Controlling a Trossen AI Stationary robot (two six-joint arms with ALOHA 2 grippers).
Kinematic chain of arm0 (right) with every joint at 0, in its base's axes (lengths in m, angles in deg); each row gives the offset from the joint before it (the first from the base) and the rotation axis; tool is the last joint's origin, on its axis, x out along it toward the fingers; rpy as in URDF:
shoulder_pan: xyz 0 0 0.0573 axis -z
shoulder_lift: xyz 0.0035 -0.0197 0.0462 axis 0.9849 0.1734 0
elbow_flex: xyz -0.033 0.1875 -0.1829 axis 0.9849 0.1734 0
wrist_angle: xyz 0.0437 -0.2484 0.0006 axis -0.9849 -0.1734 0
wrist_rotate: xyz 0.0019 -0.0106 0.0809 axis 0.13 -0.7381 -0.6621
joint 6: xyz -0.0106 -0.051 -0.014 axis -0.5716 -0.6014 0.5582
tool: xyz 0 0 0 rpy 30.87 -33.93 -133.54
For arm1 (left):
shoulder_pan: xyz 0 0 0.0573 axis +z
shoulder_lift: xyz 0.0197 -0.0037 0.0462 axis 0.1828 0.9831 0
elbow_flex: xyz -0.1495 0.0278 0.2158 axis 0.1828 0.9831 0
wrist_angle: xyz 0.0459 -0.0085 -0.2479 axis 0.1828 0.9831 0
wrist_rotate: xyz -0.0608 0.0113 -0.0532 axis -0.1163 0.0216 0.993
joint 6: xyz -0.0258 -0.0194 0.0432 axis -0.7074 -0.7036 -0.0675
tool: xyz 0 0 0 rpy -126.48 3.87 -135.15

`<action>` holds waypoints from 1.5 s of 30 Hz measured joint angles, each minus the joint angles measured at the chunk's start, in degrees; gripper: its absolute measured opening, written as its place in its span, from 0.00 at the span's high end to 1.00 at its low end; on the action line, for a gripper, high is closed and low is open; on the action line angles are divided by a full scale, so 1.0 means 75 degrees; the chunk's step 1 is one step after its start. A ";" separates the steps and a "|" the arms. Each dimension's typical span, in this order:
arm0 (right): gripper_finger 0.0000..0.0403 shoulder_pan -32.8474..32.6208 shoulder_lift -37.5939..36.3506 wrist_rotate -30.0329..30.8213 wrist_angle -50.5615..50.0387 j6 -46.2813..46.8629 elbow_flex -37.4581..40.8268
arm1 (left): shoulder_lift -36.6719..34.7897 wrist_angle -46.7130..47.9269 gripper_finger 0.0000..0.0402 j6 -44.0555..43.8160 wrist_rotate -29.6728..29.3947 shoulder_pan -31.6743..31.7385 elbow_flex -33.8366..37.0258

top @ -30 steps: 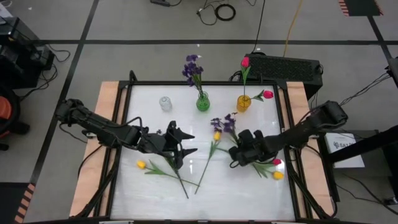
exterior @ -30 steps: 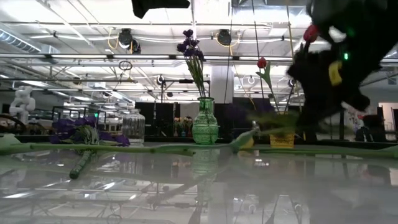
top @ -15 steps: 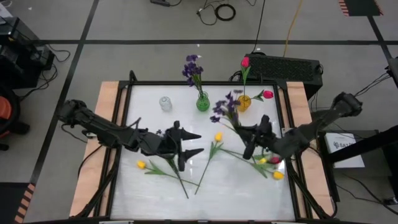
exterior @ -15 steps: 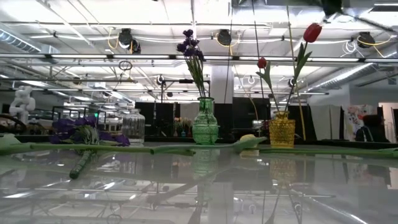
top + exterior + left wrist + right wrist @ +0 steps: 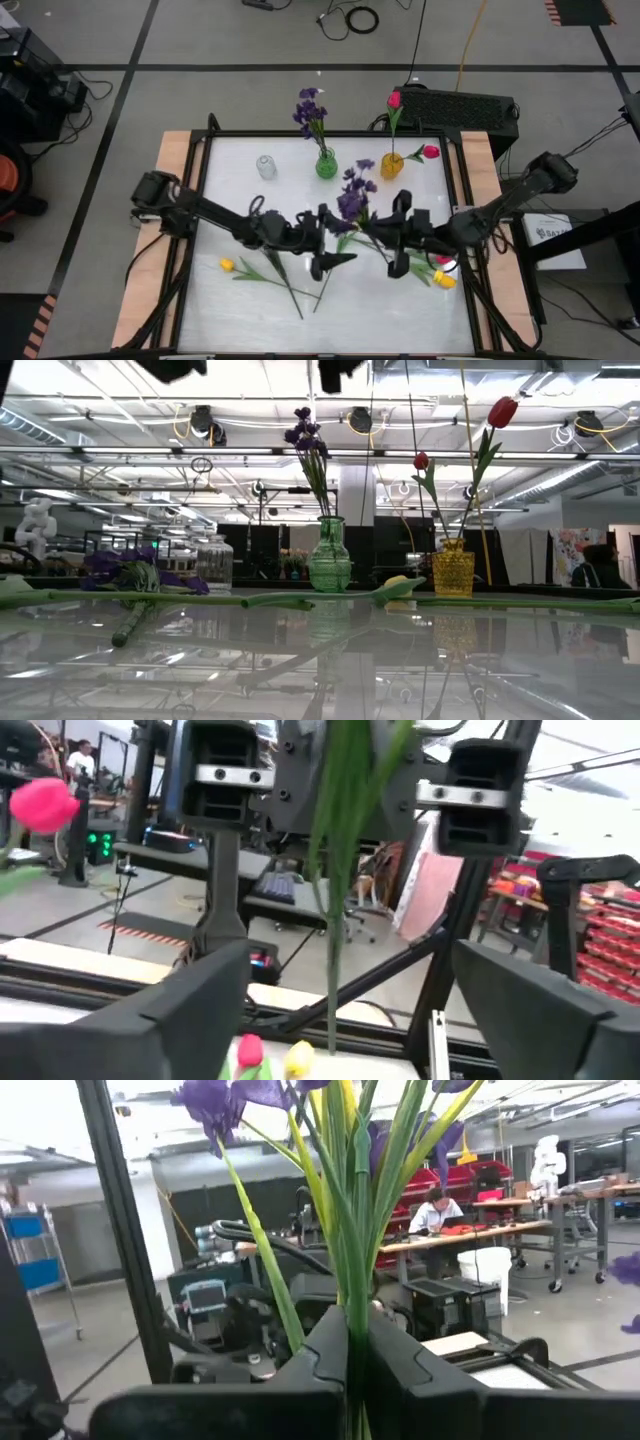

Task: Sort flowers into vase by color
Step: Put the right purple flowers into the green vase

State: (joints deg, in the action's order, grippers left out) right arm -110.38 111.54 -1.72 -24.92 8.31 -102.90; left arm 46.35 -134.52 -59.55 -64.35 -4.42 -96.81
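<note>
High view: my right gripper is over the middle of the table, toward its right edge, clamped on the stem of a purple bunch whose blossoms point at the far edge. My left gripper is just beside it near the table's center, fingers spread, nothing in them. Green vase at the far edge already holds a purple flower. Amber vase beside it, toward the right edge, holds two pink-red tulips. Small clear jar stands on the green vase's other side. Yellow tulip lies near the left edge, its stem running toward the middle of the table. Another yellow tulip and a pink one lie near the right edge, partly under my right arm.

Low view: both grippers are out of frame, lifted. Green vase with purple flower, amber vase with tulips, and the jar stand along the far edge. A purple bunch lies flat toward the left edge.

Left wrist view: my fingers are wide apart, with a green stem hanging between them, not touched.

Right wrist view: fingers pinched tight on several green stems, purple blossoms above.
</note>
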 joint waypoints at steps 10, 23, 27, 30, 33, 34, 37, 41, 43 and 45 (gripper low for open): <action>0.99 0.0118 0.0630 0.0004 0.1137 -0.0603 0.0012 | 0.1672 -0.1603 0.08 0.0004 0.0088 0.0048 -0.0476; 0.98 0.0430 0.0909 -0.0404 0.1578 -0.0607 0.0015 | 0.2124 -0.1916 0.33 0.0089 0.0079 0.0059 -0.1008; 0.98 0.0446 0.0924 -0.0401 0.1602 -0.0827 0.0015 | 0.2121 -0.1880 0.49 0.0251 0.0079 0.0060 -0.1008; 0.98 0.0446 0.0882 -0.0401 0.1624 -0.0931 0.0015 | 0.2121 -0.1877 0.62 0.0218 0.0100 0.0080 -0.1008; 0.98 0.0443 0.0878 -0.0398 0.1627 -0.1004 0.0015 | 0.2121 -0.1806 0.75 0.0241 0.0100 0.0113 -0.1008; 0.98 0.0443 0.0878 -0.0398 0.1616 -0.1004 0.0015 | 0.2121 -0.1800 0.80 0.0254 0.0103 0.0118 -0.1008; 0.98 0.0437 0.0875 -0.0398 0.1589 -0.1004 0.0015 | 0.2121 -0.1803 0.93 0.0254 0.0237 0.0161 -0.1008; 0.94 0.0362 0.0874 -0.0339 0.1319 -0.1009 0.0015 | 0.2112 -0.1579 0.95 0.0248 0.0588 0.0239 -0.1006; 0.88 0.0312 0.0797 -0.0328 0.0962 -0.0978 0.0015 | 0.2013 -0.1344 0.94 0.0251 0.0654 0.0248 -0.0923; 0.80 0.0286 0.0627 -0.0328 0.0464 -0.0646 0.0012 | 0.1892 -0.1247 0.94 0.0269 0.0675 0.0265 -0.0792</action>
State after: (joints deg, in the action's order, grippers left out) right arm -108.24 116.25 -4.17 -21.44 3.46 -102.81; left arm 60.54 -143.88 -57.53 -59.28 -2.43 -102.75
